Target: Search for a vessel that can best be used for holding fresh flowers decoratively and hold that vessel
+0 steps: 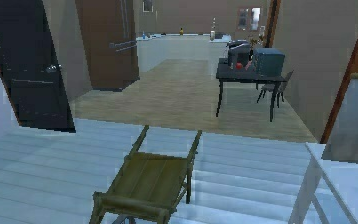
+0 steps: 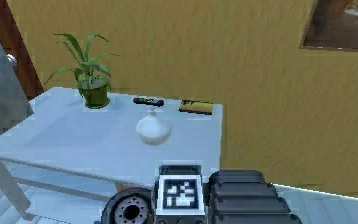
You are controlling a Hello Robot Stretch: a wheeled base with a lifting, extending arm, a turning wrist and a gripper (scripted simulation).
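Standing upright, white bulbous vase (image 2: pixel 153 128), narrow neck

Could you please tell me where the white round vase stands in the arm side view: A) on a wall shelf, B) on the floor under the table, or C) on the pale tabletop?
C: the white vase stands upright on the pale table, toward its middle, in front of the potted plant.

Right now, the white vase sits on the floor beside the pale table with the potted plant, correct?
Not quite. The white vase stands on top of the pale table, not on the floor beside it. The potted plant is on that table, as you said. The arm side view shows this.
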